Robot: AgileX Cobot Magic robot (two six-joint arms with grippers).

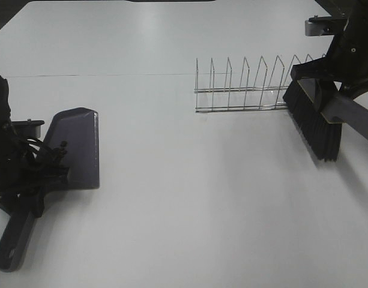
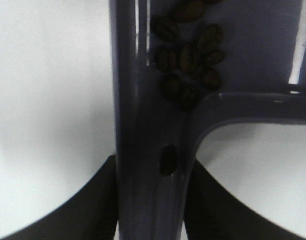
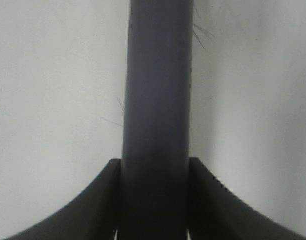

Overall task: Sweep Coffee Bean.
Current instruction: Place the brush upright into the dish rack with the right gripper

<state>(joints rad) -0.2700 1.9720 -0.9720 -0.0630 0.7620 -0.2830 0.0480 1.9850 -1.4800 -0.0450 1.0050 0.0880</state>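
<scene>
A dark grey dustpan lies on the white table at the left, its handle pointing to the front edge. My left gripper is shut on its handle. The left wrist view shows the dustpan between the fingers, with several coffee beans in the tray and one bean near the handle. My right gripper is shut on a brush with black bristles, held at the right by the rack's end. The right wrist view shows the brush handle between the fingers. No beans show on the table.
A wire dish rack stands at the back right, its right end next to the brush bristles. A thin seam runs across the table behind the dustpan.
</scene>
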